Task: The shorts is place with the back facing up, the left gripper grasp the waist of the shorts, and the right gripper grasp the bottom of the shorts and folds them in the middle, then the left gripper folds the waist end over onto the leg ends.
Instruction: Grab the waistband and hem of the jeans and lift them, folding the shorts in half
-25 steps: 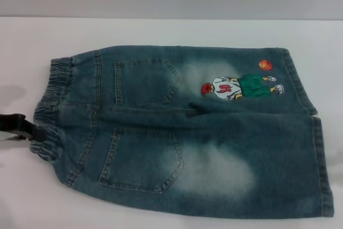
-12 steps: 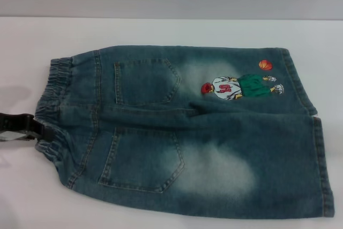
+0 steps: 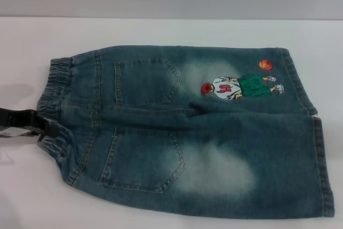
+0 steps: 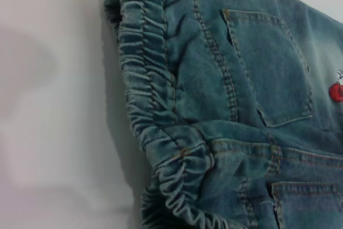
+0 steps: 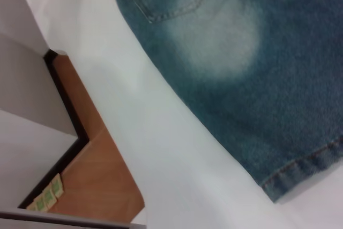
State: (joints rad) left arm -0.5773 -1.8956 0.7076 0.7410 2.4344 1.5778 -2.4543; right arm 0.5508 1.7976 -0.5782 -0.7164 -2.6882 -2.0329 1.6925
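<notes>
The faded blue denim shorts lie flat on the white table, back up, both patch pockets showing. An embroidered basketball player is on the far leg. The ruffled waist points left and the leg ends point right. My left gripper reaches in from the left edge and meets the near half of the waist, which bunches against it. The left wrist view shows the waist close up and a pocket. The right wrist view looks down on a pale patch and a leg hem. The right gripper is out of view.
In the right wrist view the table's near edge runs beside the shorts, with a wooden floor and a dark-edged panel below it. Bare white table lies behind and to the left of the shorts.
My left gripper has slid right, into the waist, and the elastic band has bunched and shifted slightly under it. The rest of the shorts has not moved.
</notes>
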